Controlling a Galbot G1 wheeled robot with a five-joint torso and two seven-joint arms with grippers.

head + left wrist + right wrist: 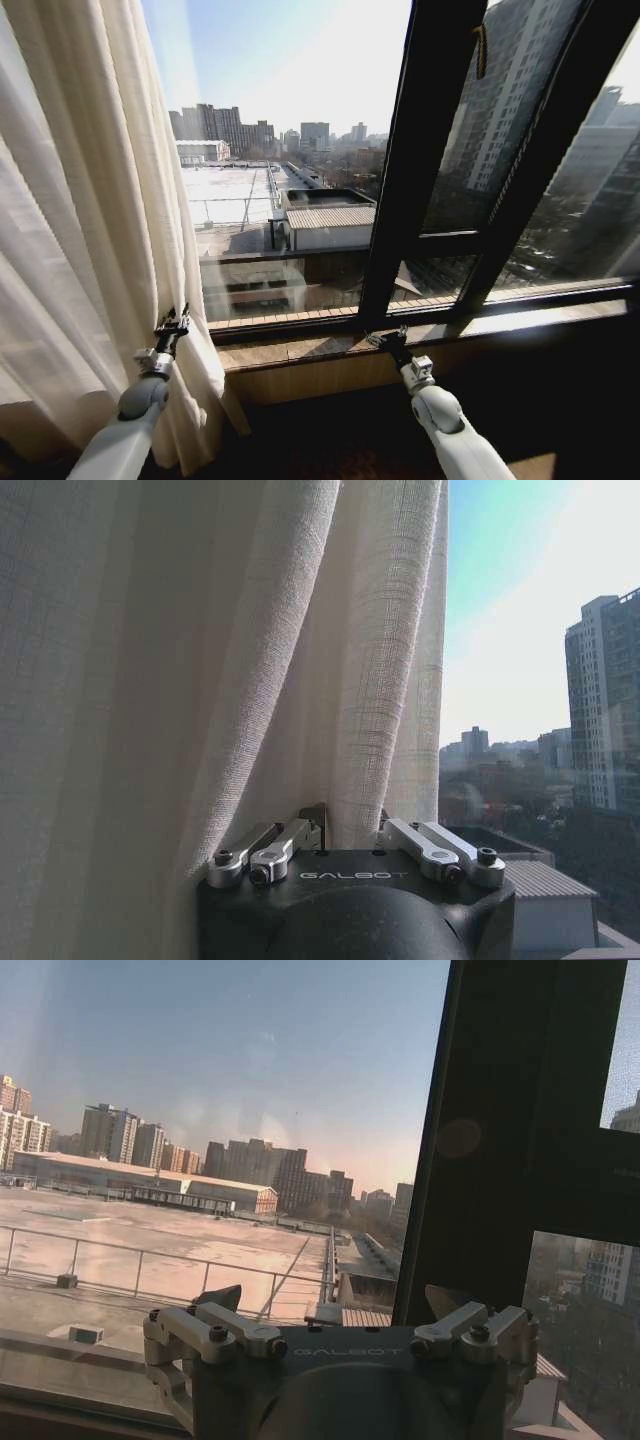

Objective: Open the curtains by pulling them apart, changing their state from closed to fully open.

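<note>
The sheer cream curtains hang bunched in pleats at the left of the window, leaving the glass to their right uncovered. My left gripper is at the curtain's inner edge, low down near sill height. In the left wrist view the left gripper is closing on a narrow fold of the curtains, with the fabric not yet pinched between its fingers. My right gripper is held just above the window sill, near the middle of the window. It is open with nothing between its fingers.
A dark window frame post divides the glass, with a slanted dark bar to its right. The wooden sill runs below both grippers. A short cord hangs at the top. Beyond the glass are rooftops and towers.
</note>
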